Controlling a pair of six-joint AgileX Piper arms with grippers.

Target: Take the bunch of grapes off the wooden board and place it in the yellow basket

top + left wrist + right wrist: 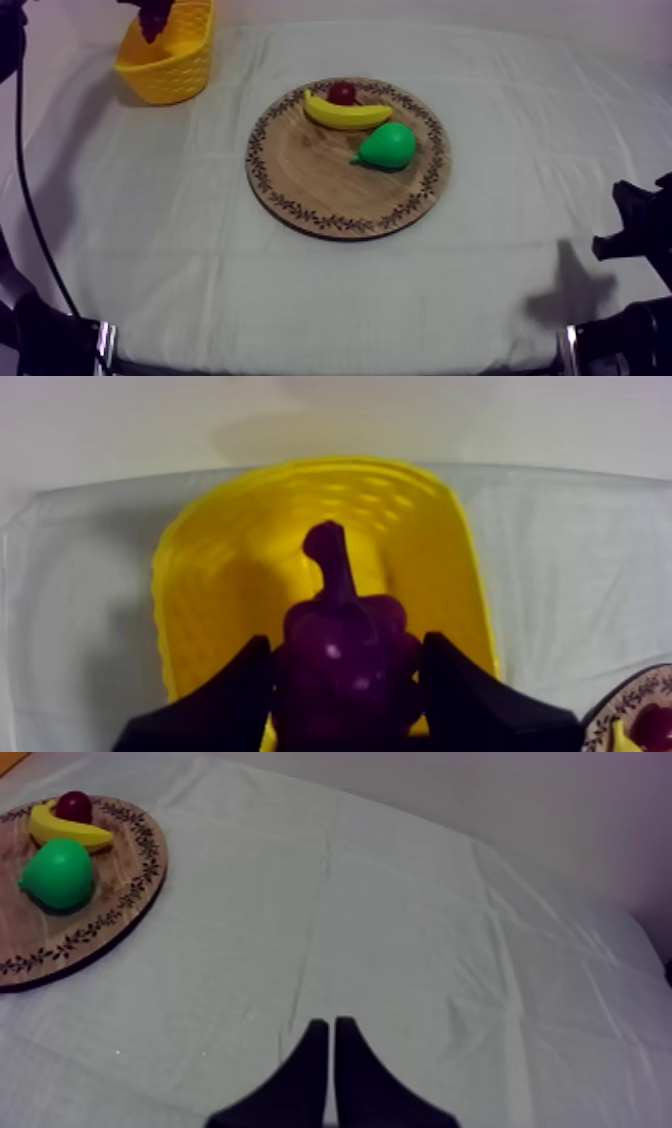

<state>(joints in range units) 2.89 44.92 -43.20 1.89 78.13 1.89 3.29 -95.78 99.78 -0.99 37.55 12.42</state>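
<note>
Hanging over the open mouth of the yellow basket (200,576), your left claw (345,696) was clenched on the bunch of grapes (340,631). One black finger sat at each flank, and the stem pointed toward the basket's far wall. As far as could be judged, the bunch was above the basket, not resting in it.

Progress: pick-up done, and the carry to the basket looked done. Left to do: lower or let go so the bunch landed inside, then draw the claw clear of the basket.

Your right claw (332,1042) was pressed together on nothing, a narrow wedge over bare counter (400,932), well apart from the basket.

Views compared:
- The left wrist view gave you the grip itself and the basket's woven interior beneath the grapes.
- The top view gave you the layout. The wooden board (330,185) lay well apart from the basket and carried the banana (345,113), pear (388,147) and small red fruit (342,92), with no grapes on it. Up at the basket, bunch and claw merged into one dark shape, so you could not read the grip there.
</note>
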